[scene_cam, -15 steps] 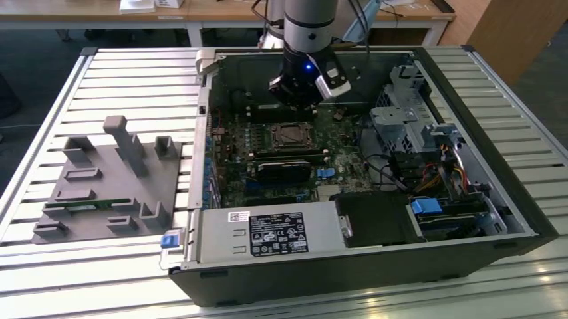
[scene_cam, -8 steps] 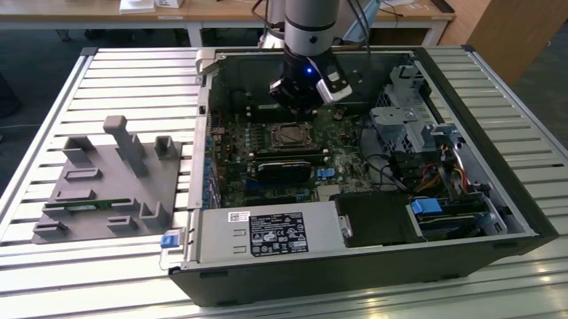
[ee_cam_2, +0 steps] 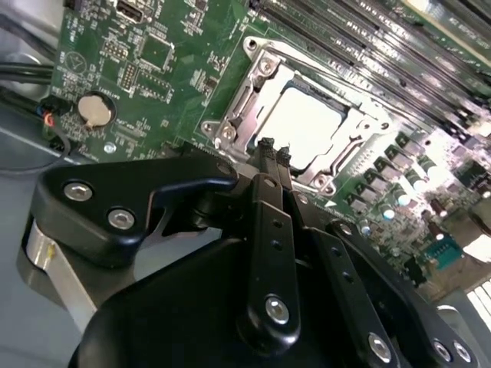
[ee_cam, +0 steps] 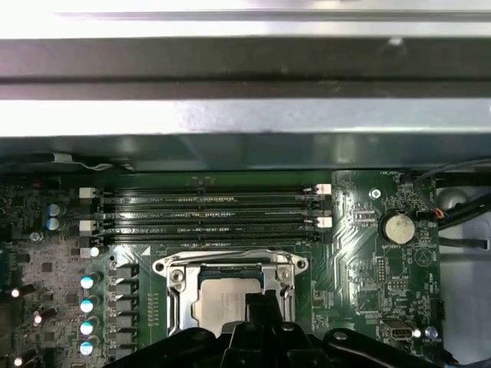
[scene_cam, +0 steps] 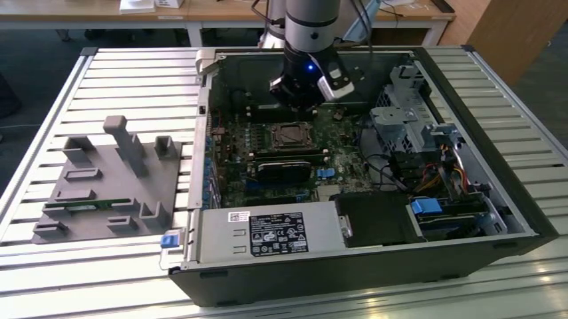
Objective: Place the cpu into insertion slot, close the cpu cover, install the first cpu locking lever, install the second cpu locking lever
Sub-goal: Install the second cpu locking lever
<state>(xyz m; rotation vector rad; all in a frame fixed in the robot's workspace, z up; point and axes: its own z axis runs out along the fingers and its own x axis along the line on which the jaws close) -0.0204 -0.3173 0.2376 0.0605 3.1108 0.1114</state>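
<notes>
An open desktop computer case (scene_cam: 497, 199) lies on its side on a slatted metal tabletop (scene_cam: 133, 73), and the robot arm (scene_cam: 310, 26) reaches down into it from above. The hand (ee_cam_2: 274, 150) hangs just above the edge of the insertion slot (scene_cam: 290, 135), near the middle of the green motherboard (ee_cam_2: 176, 54). In the second wrist view its two thin black fingers (ee_cam_2: 266, 157) lie pressed together with only a hairline gap at the tips, so the hand is closed and grips nothing.

The cpu (ee_cam_2: 311, 123) already sits in the slot, its dull grey top showing in both wrist views (ee_cam: 222, 300). The cpu cover (ee_cam_2: 265, 77) lies flat over it, framing the chip through its square window, with screws at its corners. Whether the locking levers are latched I cannot tell.

Beside the slot run the long black memory slots (ee_cam: 203, 215), and a round coin battery (ee_cam: 399, 227) sits on the board a little way off. In the exterior view a black oblong card (scene_cam: 286, 171) lies just below the slot, a labelled power supply (scene_cam: 266, 234) fills the near corner of the case, and drive cages with coloured cables (scene_cam: 439, 166) stand on the exterior view's right. A grey fixture tray (scene_cam: 106, 193) rests on the tabletop on the exterior view's left, close beside the case.
</notes>
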